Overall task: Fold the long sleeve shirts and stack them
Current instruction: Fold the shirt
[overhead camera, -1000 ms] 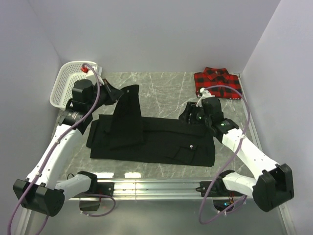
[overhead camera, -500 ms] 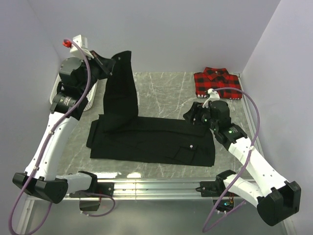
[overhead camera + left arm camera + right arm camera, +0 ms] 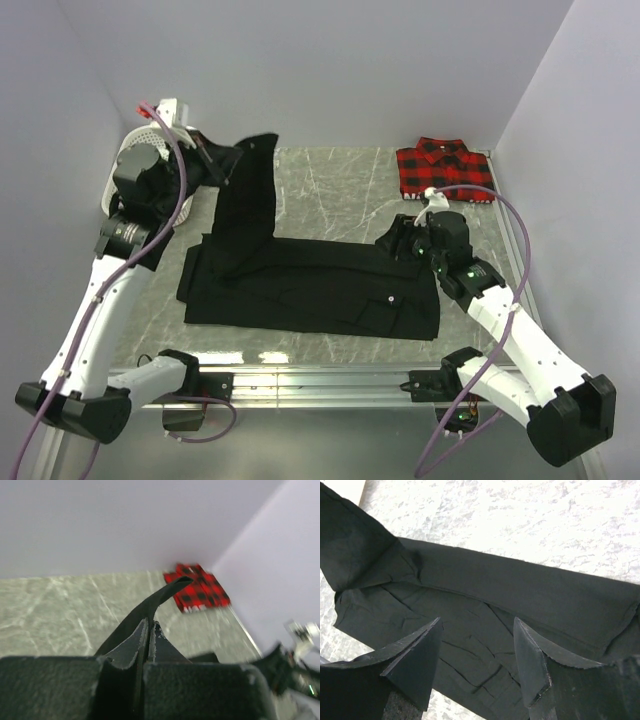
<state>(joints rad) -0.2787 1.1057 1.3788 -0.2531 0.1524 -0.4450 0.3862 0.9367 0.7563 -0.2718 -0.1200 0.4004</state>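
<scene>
Two long sleeve shirts are here: one black shirt (image 3: 320, 290) and one red-and-black plaid shirt (image 3: 445, 168). There is one white mesh basket (image 3: 133, 143) and one marble-patterned desk (image 3: 340, 190). Robot arms number two, a left arm (image 3: 110, 290) and a right arm (image 3: 500, 310). Each arm carries a single end effector, which makes two: the left end effector (image 3: 228, 165) and the right end effector (image 3: 395, 240). Every end effector has two fingers (image 3: 415, 655), so four fingers in all. Purple cables count two, one along each arm: a left cable (image 3: 183, 172) and a right cable (image 3: 505, 212)
</scene>
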